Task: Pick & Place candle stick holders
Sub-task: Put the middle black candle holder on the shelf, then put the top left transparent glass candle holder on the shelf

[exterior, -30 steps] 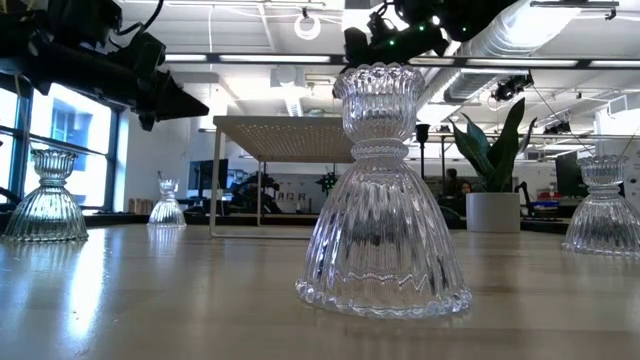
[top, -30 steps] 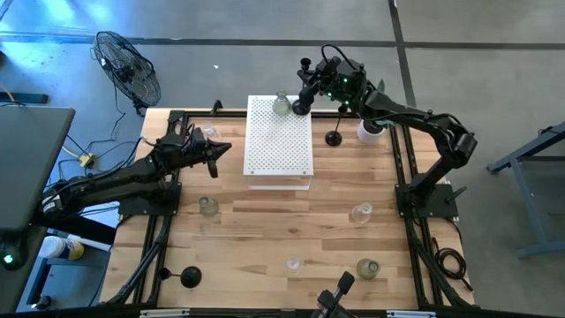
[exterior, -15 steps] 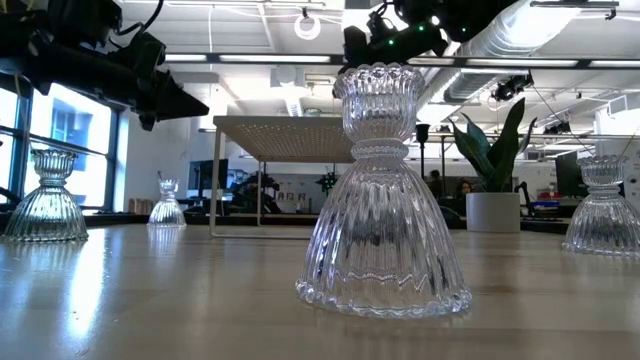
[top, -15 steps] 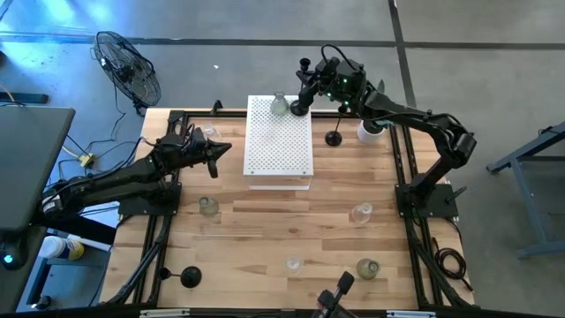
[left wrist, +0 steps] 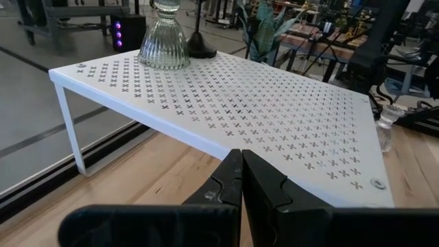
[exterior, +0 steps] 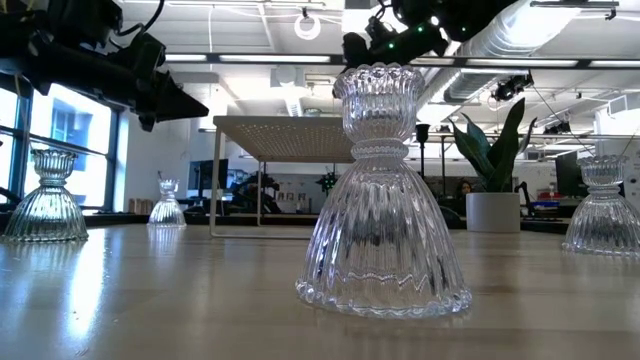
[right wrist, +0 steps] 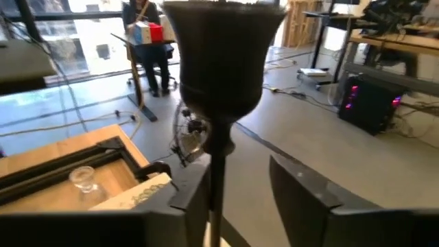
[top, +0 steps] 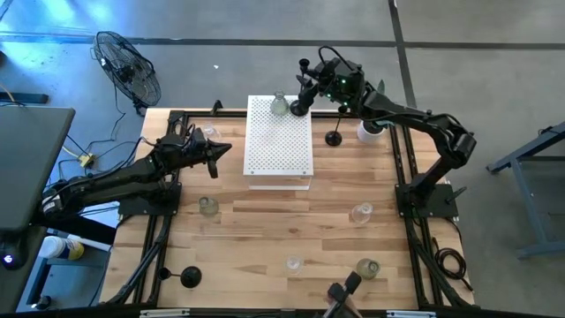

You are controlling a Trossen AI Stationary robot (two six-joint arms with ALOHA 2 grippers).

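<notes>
Nearest the front edge of the wooden table (top: 265, 212), a black round-based holder (top: 190, 277) sits at the near left. A clear glass holder (top: 292, 263) stands near the middle, with a greenish glass holder (top: 367, 268) to its right. A little farther in, another clear holder (top: 361, 213) stands on the right and a greenish one (top: 208, 206) on the left.

The left gripper (top: 225, 148) hovers over the table's left side, just left of the white perforated stand (top: 279, 146), its jaws closed on nothing, tips pressed together.

On the far end of the stand, a glass holder (top: 281, 106) sits with a black stemmed holder (top: 301, 108) just to its right, near the stand's far right corner. The right gripper (top: 311, 88) is at that black holder: in the right wrist view its cup (right wrist: 223, 58) and thin stem rise between the two fingers (right wrist: 302, 199), which stand parted, with a gap showing on at least one side of the stem.

Beyond the stand's right edge, a second black holder (top: 334, 137) stands on the wood. A white pot (top: 368, 131) is at the far right.
</notes>
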